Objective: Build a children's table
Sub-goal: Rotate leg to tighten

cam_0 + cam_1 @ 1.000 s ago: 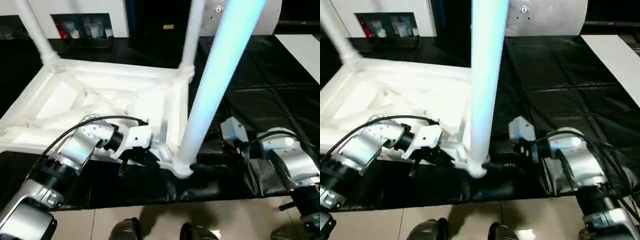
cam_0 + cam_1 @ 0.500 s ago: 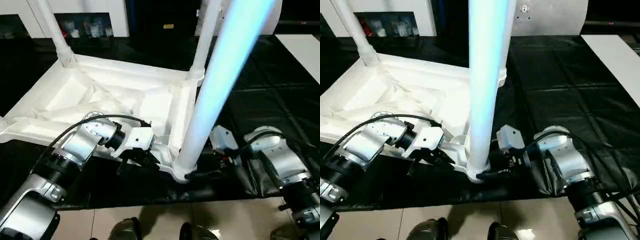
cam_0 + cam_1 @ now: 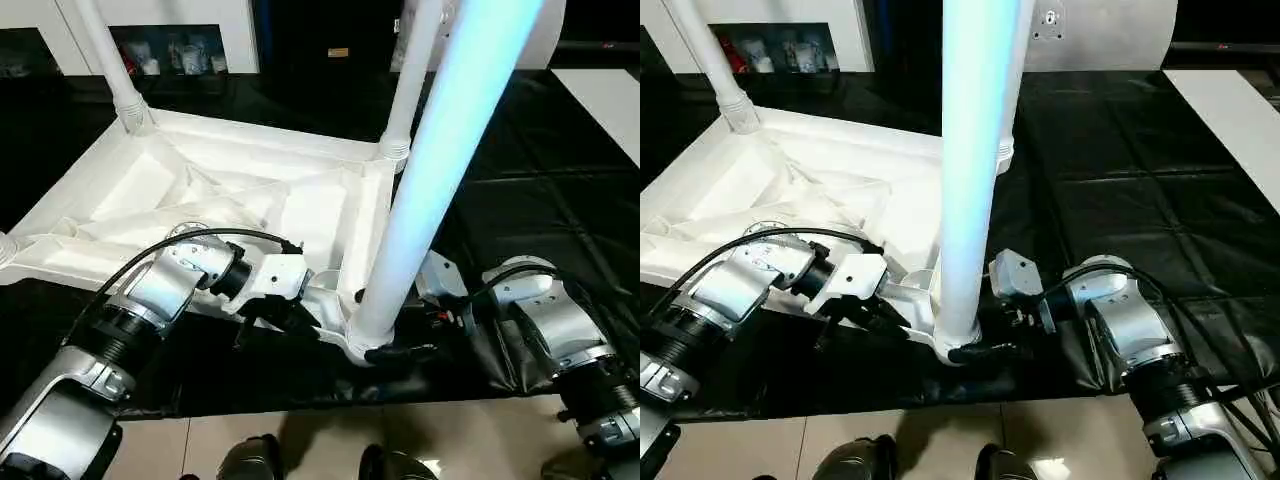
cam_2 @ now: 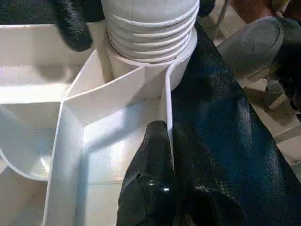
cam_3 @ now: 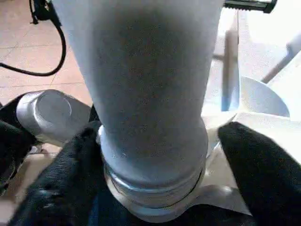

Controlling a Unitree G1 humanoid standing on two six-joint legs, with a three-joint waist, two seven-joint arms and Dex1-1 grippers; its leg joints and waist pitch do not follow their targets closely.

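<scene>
The children's table lies upside down, its white ribbed top (image 3: 200,190) on the black cover. Two legs stand in the far sockets, one on the left (image 3: 105,50) and one on the right (image 3: 415,60). A third leg (image 3: 440,150) rises from the near right corner socket (image 4: 150,28). My left gripper (image 3: 290,318) is shut on the top's thin rim wall (image 4: 165,101) just beside that socket. My right gripper (image 5: 155,160) is open, its fingers (image 5: 70,165) on either side of this leg's ringed base; one touches it and the other stands a little off.
The black cover (image 3: 540,170) spreads to the right and behind the table. Tiled floor (image 3: 300,440) and my grey feet (image 3: 250,460) lie below the near edge. A white board (image 3: 610,100) lies at the far right and a shelf (image 3: 170,55) stands at the back.
My right arm has moved left, bringing its fingers in around the near leg's base. The left gripper keeps its hold on the rim. The table has shifted.
</scene>
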